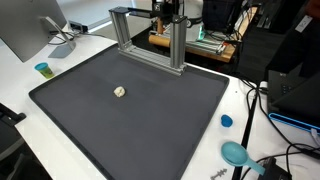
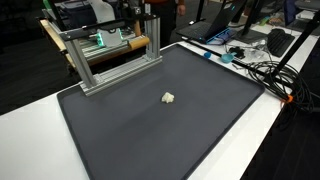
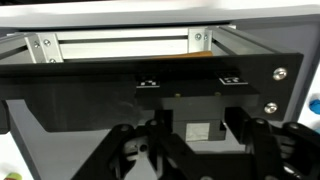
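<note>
The frame (image 1: 177,45) stands at the back edge of the mat (image 1: 150,125), likely to keep the middle free. The gripper (image 3: 195,150) hangs near the frame's top, jaws partly apart with a dark block with a pale patch seen between them. The pale lump (image 1: 119,91) lies loose, well in front of the frame, untouched

A: What is shown around the dark mat (image 1: 150,120)?
B: A white counter (image 1: 70,50) is seen beneath it. A monitor (image 1: 25,30) is stood at one corner, and tangled cables (image 2: 262,72) are piled along one edge.
</note>
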### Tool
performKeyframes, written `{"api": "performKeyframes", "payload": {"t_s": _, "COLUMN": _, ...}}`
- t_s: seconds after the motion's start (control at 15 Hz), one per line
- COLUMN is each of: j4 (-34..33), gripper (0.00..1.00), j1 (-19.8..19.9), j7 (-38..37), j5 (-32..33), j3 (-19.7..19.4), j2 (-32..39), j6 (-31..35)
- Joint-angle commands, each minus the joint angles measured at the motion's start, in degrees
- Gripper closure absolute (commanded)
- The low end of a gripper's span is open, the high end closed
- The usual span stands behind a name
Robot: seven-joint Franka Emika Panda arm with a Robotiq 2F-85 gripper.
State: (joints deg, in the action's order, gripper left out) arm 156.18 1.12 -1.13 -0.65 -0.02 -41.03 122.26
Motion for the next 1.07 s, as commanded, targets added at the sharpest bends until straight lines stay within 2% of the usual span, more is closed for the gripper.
{"api": "performKeyframes", "payload": {"t_s": 0.0, "j4": 0.2, "gripper": 0.08, "j1": -1.5, "j7": 5.2, "j5": -0.2, "j3": -2.0, "j2": -0.9, "j6": -1.1}}
{"api": "performKeyframes", "payload": {"t_s": 0.07, "j4": 0.0, "gripper": 0.27, "j1": -1.7, "j7": 6.2, "j5": -0.3, "j3": -2.3, "j2": -0.8, "j6": -1.3}}
{"api": "performKeyframes", "payload": {"t_s": 0.13, "j4": -0.1, "gripper": 0.38, "j1": -1.8, "j7": 7.4, "j5": -0.4, "j3": -2.7, "j2": -0.7, "j6": -1.5}}
{"api": "performKeyframes", "payload": {"t_s": 0.27, "j4": -0.1, "gripper": 0.49, "j1": -2.0, "j7": 8.6, "j5": -0.5, "j3": -3.2, "j2": -0.6, "j6": -1.5}}
{"api": "performKeyframes", "payload": {"t_s": 0.4, "j4": -0.3, "gripper": 0.65, "j1": -1.7, "j7": 8.7, "j5": -0.3, "j3": -3.2, "j2": -0.4, "j6": -1.6}}
{"api": "performKeyframes", "payload": {"t_s": 0.6, "j4": -0.9, "gripper": 0.7, "j1": -1.3, "j7": 7.5, "j5": -0.6, "j3": -3.2, "j2": 0.3, "j6": -2.3}}
{"api": "performKeyframes", "payload": {"t_s": 1.0, "j4": -1.1, "gripper": 0.71, "j1": -0.1, "j7": -0.4, "j5": -1.0, "j3": -0.8, "j2": -0.7, "j6": -0.6}}
